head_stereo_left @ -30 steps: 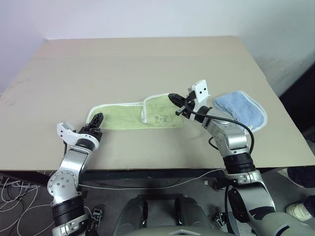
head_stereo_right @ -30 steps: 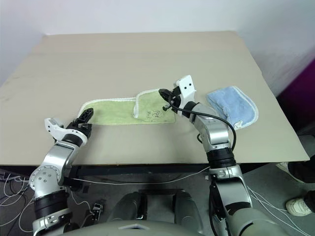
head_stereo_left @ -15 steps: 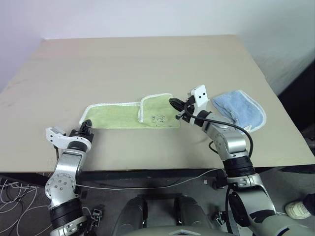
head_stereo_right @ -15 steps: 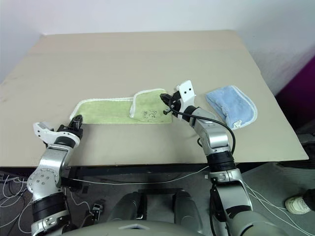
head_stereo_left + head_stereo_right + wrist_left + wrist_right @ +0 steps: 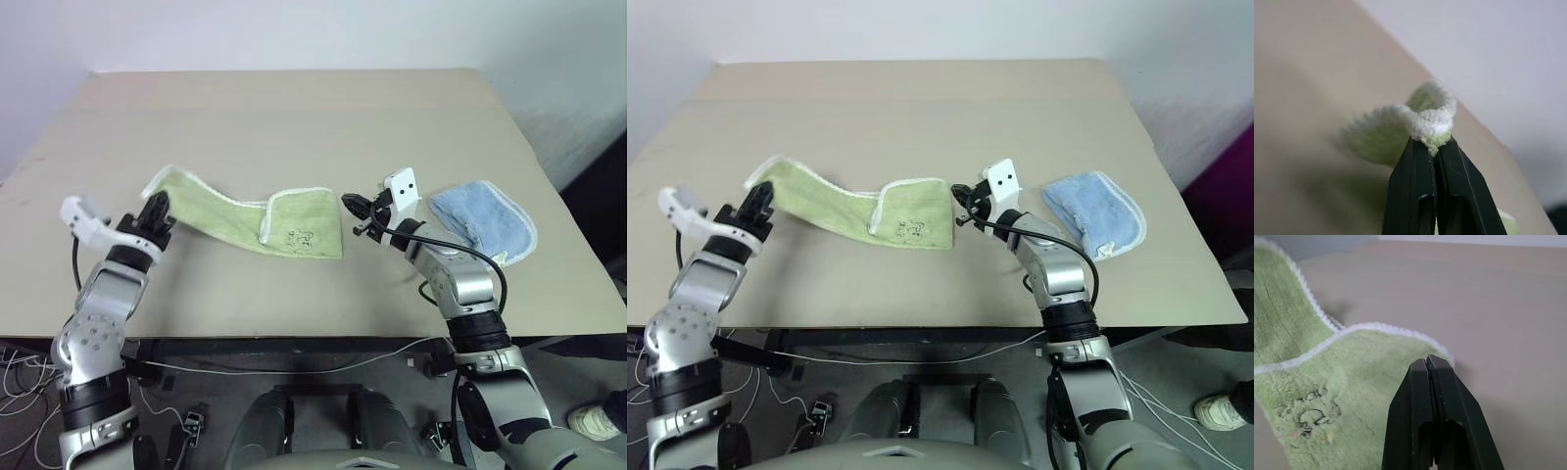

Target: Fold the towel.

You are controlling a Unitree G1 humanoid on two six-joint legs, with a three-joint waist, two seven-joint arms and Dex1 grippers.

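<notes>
The light yellow-green towel (image 5: pixel 294 220) stretches across the table's near middle, its right part folded over with a small dark print (image 5: pixel 299 236) showing. My left gripper (image 5: pixel 157 206) is shut on the towel's left end and holds it lifted off the table, so the cloth sags toward the middle. In the left wrist view the white-edged cloth (image 5: pixel 1425 110) bunches at the closed fingertips (image 5: pixel 1420 147). My right gripper (image 5: pixel 348 203) is shut, its tips over the towel's right corner (image 5: pixel 1352 382); no cloth is visible between them.
A smaller light blue towel (image 5: pixel 485 220) lies folded to the right of my right gripper, near the table's right edge. The tan table (image 5: pixel 294 117) stretches bare behind the towel. A black cable runs along my right forearm.
My left gripper has shut on the towel's left end and risen, pulling that end up off the table. The right gripper has stayed in place, shut.
</notes>
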